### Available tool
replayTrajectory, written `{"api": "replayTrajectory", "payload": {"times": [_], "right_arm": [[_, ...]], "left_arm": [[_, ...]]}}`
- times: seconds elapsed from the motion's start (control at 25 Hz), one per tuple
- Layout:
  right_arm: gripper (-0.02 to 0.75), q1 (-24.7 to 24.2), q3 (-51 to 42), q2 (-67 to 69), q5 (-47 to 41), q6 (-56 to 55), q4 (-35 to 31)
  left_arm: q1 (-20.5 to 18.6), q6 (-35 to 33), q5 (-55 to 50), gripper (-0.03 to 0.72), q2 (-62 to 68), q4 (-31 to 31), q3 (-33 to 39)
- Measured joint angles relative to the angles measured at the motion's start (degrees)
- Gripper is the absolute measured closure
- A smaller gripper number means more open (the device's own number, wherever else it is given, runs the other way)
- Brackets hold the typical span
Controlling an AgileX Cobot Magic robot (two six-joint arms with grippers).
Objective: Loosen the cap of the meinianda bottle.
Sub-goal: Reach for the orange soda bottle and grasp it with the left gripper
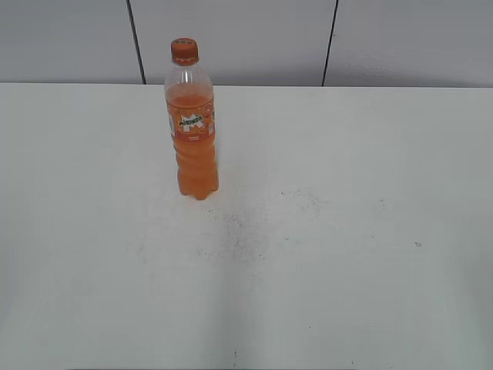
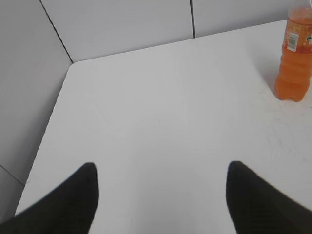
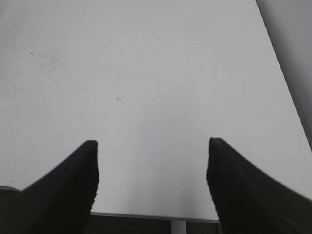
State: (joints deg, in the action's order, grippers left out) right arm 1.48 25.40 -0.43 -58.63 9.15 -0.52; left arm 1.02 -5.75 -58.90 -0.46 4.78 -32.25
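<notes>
The meinianda bottle (image 1: 193,131) stands upright on the white table (image 1: 347,231), left of the middle and toward the back. It holds orange liquid and carries an orange label. Its orange cap (image 1: 185,51) sits on the neck. The bottle's lower part also shows at the top right of the left wrist view (image 2: 296,58); the cap is cut off there. My left gripper (image 2: 161,170) is open and empty, well short of the bottle. My right gripper (image 3: 152,146) is open and empty over the table's near edge. Neither gripper shows in the exterior view.
Grey wall panels (image 1: 231,38) rise behind the table. The table's left edge and back left corner (image 2: 73,66) show in the left wrist view. Its right edge (image 3: 278,58) and near edge (image 3: 146,214) show in the right wrist view. Small dark specks (image 1: 239,223) mark the tabletop.
</notes>
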Motion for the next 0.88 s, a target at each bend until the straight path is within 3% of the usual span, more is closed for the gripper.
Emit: {"api": "replayTrajectory", "payload": {"times": [0.72,0.88], "right_arm": [[0.216,0.00,0.00,0.00,0.00,-0.20,-0.15],[0.216,0.00,0.00,0.00,0.00,-4.98,-0.22]], "left_arm": [[0.00,0.00,0.00,0.189,0.00,0.00,0.00],[0.00,0.00,0.00,0.189,0.00,0.00,0.00]]}}
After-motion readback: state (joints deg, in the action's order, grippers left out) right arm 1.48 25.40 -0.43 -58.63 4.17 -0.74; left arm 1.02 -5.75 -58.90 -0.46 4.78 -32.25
